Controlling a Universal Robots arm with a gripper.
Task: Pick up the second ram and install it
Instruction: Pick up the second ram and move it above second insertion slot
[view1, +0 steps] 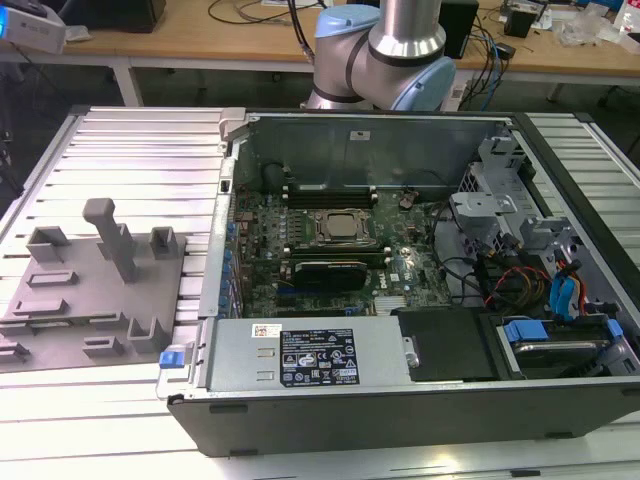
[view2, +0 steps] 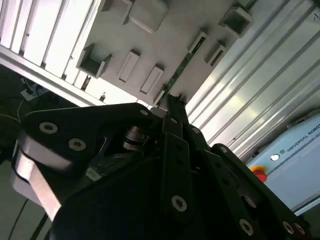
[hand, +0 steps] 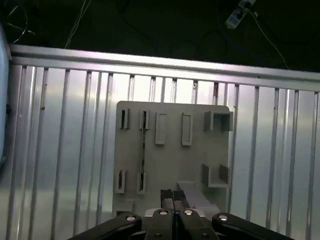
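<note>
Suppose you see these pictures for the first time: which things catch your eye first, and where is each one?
An open computer case dominates the middle and the exterior view's right, its square metal socket holding a processor. On the exterior view's left a grey holder plate lies on the table. In the first wrist view the shut gripper hangs over that plate, where a thin memory stick stands on edge in a slot.

Robot arm (view1: 385, 45), a silver tube with pale blue joint caps, stands upright at the top of the exterior view. In the first wrist view its black gripper (hand: 172, 196) points straight down, fingertips (hand: 166, 196) pressed together and gripping nothing. The second wrist view shows one slim finger (view2: 172, 112) side-on, ahead of the bolted linkage (view2: 180, 200).
</note>
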